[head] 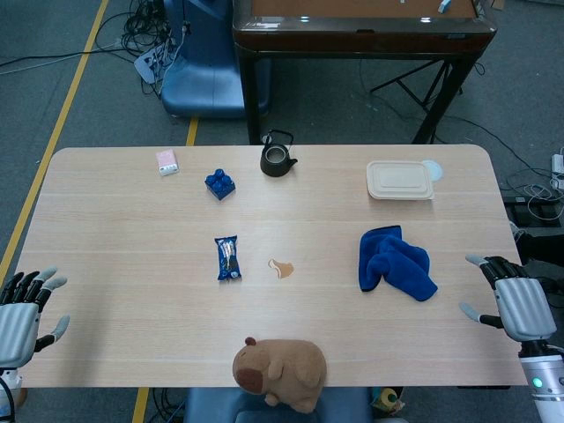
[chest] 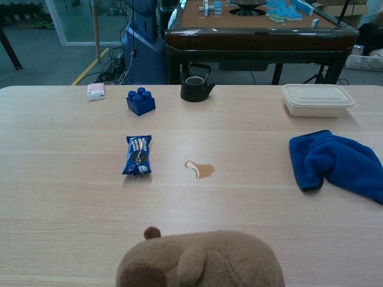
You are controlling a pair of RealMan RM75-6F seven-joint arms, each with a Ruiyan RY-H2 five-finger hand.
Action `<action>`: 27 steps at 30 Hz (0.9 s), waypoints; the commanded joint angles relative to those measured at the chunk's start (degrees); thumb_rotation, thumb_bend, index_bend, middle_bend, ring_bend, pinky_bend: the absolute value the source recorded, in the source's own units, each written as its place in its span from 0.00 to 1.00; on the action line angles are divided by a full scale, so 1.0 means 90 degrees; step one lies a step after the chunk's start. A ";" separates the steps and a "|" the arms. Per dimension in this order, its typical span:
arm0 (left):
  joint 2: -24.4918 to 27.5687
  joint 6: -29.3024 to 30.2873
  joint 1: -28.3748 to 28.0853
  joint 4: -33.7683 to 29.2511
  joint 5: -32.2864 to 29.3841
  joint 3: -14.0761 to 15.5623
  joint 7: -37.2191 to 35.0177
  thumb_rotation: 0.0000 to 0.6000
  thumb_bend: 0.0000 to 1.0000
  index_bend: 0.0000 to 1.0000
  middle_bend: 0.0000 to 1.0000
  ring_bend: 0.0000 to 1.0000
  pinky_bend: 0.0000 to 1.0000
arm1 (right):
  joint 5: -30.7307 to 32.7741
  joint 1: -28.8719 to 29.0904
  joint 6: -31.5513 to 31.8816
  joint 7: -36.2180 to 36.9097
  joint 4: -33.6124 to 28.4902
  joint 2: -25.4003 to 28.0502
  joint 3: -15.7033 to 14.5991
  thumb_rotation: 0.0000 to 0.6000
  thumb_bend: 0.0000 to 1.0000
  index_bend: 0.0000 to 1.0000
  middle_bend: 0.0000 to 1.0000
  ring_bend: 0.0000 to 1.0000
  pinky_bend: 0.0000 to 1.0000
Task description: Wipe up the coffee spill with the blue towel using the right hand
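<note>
My right hand [head: 515, 304] waits off the desk's [head: 115, 264] near right edge, fingers apart and empty, nearest the blue towel [head: 395, 263]; my left hand [head: 22, 317] idles likewise, near left. The towel lies crumpled right of the coffee spill [head: 281, 268] at mid-desk, untouched.

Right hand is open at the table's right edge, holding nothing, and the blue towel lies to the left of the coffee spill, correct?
Not quite. The head view shows the blue towel lying right of the coffee spill, not left. The rest holds: the right hand is open at the table's right edge, holding nothing.
</note>
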 commanded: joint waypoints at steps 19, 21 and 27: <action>-0.0030 0.0146 0.0069 0.0081 0.0162 0.0046 -0.0133 1.00 0.27 0.26 0.16 0.12 0.07 | 0.0641 0.0688 -0.1185 -0.0742 -0.0024 0.0071 0.0263 1.00 0.19 0.21 0.30 0.22 0.28; -0.0019 0.0166 0.0080 0.0065 0.0166 0.0045 -0.0127 1.00 0.27 0.26 0.16 0.12 0.07 | 0.0738 0.0890 -0.1480 -0.0817 0.0082 -0.0029 0.0312 1.00 0.19 0.19 0.29 0.22 0.28; 0.0008 0.0245 0.0153 0.0050 0.0146 0.0054 -0.0143 1.00 0.27 0.26 0.16 0.12 0.07 | 0.1206 0.1457 -0.2444 -0.1026 0.0503 -0.0402 0.0411 1.00 0.14 0.12 0.23 0.19 0.28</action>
